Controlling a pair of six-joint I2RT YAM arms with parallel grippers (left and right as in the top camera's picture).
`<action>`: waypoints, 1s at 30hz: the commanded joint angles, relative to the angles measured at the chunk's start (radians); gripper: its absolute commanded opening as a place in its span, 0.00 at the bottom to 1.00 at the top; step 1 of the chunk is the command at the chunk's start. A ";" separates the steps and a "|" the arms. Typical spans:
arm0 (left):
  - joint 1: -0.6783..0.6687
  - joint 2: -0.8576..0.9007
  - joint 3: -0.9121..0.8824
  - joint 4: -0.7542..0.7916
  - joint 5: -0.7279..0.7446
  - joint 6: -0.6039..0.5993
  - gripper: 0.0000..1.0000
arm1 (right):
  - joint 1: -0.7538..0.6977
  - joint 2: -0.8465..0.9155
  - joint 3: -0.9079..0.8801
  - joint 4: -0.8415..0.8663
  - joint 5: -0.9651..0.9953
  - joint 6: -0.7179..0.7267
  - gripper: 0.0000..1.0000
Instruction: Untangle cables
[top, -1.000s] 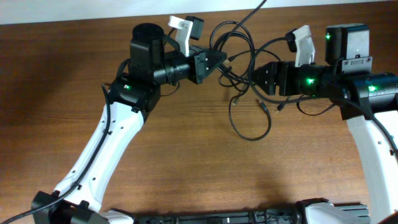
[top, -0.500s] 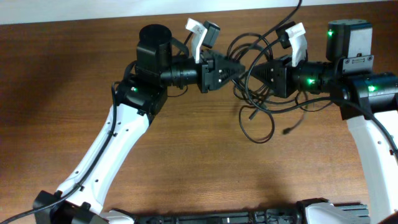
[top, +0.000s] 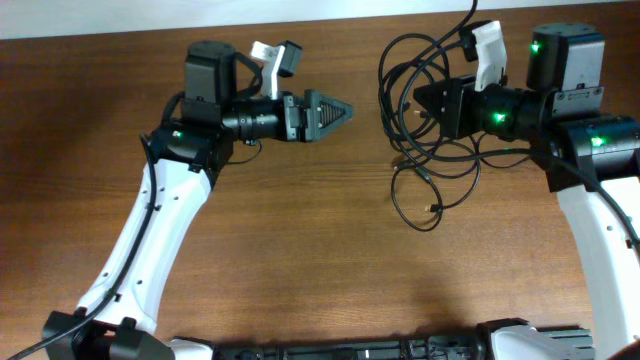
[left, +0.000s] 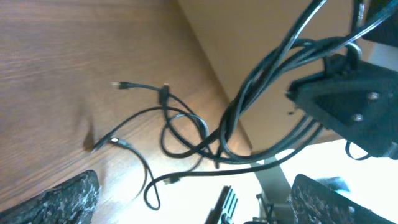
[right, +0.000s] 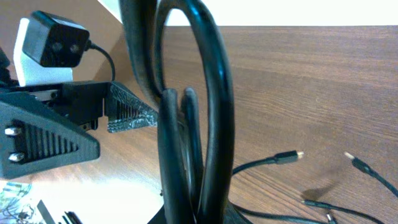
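Several thin black cables (top: 432, 150) hang in a tangled bunch from my right gripper (top: 416, 103), which is shut on them above the table at the far right. Loose loops and small plug ends (top: 434, 208) trail onto the wood below it. In the right wrist view the cables (right: 211, 112) run up the middle of the frame and hide the jaws of the right gripper (right: 200, 214). My left gripper (top: 345, 108) points at the bunch from the left, clear of it. In the left wrist view the left gripper (left: 196, 208) is open, its fingers (left: 62, 199) wide apart with nothing between them, and the cables (left: 249, 93) hang ahead.
The wooden table (top: 300, 260) ends at a pale far edge (top: 120, 15) along the top. One cable strand (top: 470, 14) runs off over that edge. Two light-tipped plug ends (right: 291, 155) lie on the wood to the right.
My left gripper has opened, let go of the cables and drawn back to the left. My right gripper has shut on the bunch.
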 joint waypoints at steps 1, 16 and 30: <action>0.004 -0.011 0.006 -0.013 -0.019 -0.003 0.99 | -0.003 0.000 0.009 0.027 -0.004 0.018 0.04; -0.214 -0.011 0.006 0.040 -0.391 -0.279 0.99 | -0.003 0.000 0.009 0.064 -0.042 0.017 0.04; -0.306 -0.004 0.006 -0.076 -0.611 -0.276 0.99 | -0.003 0.000 0.010 0.102 -0.041 0.014 0.04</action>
